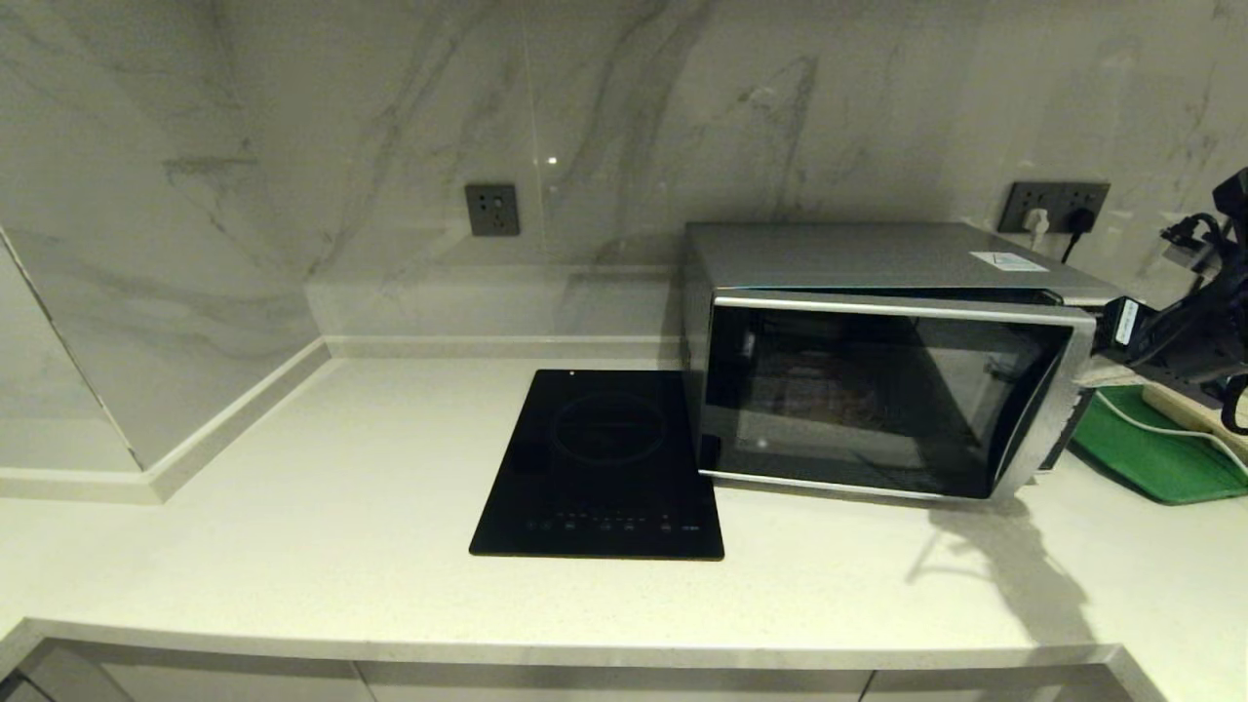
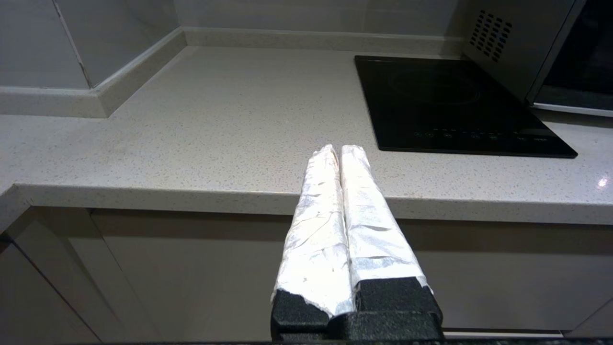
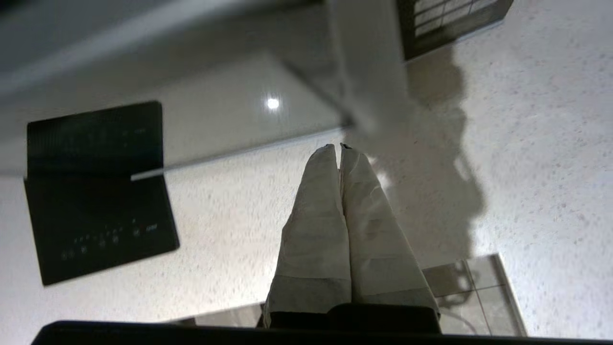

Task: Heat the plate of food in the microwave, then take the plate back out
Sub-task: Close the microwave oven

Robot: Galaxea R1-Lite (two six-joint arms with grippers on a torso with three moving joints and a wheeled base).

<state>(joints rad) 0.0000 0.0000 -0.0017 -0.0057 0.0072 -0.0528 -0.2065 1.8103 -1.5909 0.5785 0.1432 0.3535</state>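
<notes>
Your right gripper (image 3: 339,146), fingers pressed together, sits at the microwave (image 1: 877,361) door's free edge, at 3 o'clock; the door stands slightly ajar. Push evenly until it latches. I can't make out the plate of food. Left gripper (image 2: 339,148), also closed, stays parked above the desk (image 1: 292,546).

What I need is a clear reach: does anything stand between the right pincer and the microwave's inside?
Yes: the microwave's dark glass door, only slightly ajar, covers nearly all the opening. The shut right pincer is at its free right edge. Nothing else visible blocks it.
</notes>
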